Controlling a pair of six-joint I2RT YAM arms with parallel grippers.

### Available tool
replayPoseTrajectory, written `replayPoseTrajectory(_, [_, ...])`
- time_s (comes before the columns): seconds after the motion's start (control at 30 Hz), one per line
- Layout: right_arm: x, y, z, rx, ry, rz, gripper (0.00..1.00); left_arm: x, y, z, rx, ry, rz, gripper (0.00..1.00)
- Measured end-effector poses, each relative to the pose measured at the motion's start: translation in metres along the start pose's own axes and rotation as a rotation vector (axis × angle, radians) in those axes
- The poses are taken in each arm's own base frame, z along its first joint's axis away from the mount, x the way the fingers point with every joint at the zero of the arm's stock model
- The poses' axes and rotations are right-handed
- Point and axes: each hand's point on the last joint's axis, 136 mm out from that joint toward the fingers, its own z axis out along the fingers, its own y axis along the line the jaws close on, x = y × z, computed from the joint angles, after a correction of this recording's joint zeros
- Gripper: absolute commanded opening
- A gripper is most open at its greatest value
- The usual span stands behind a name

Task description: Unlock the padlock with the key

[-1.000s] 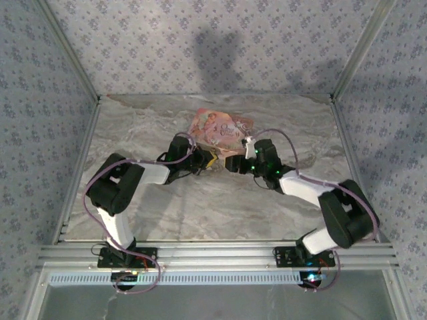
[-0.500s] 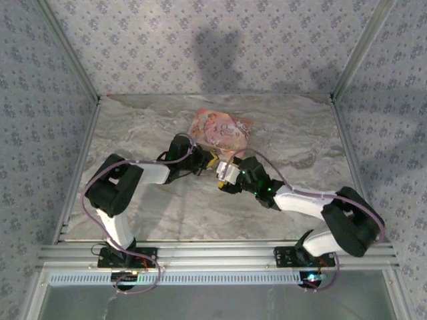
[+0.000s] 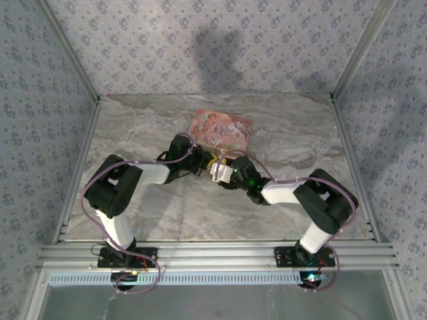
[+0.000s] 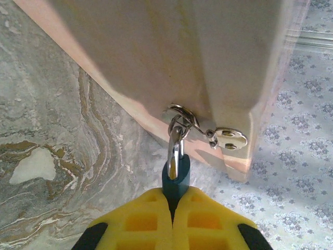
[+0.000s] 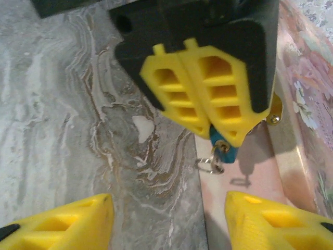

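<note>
Lab test enclosure: aluminium frame (image 3: pixel 213 252), patterned walls (image 3: pixel 200 47).

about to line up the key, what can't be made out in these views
Small teal padlock body: left wrist view, mostly buried between the fingers of the shut left gripper; keyhole hidden.
Silver metal ring at the padlock's end: right wrist view, too small to tell shackle from hasp loop.
Open right gripper: right wrist view, fingers cut by the bottom edge.
Top view: padlock too small, lost between the two grippers.
</note>
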Motion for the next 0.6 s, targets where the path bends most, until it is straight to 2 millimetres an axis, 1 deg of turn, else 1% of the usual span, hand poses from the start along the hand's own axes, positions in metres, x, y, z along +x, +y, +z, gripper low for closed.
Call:
replayPoseTrajectory(0.23, [-0.006, -0.015, 0.009, 0.047, -0.023, 0.010, 0.44, 0.001, 0.000, 0.000, 0.000, 0.001, 0.001, 0.00])
replayPoseTrajectory(0.4, [-0.004, -0.016, 0.013, 0.055, -0.024, 0.013, 0.35, 0.001, 0.000, 0.000, -0.001, 0.002, 0.000, 0.00])
replayPoseTrajectory(0.6, [-0.005, -0.019, 0.014, 0.067, -0.027, 0.024, 0.28, 0.000, -0.001, 0.000, -0.001, 0.002, -0.006, 0.00])
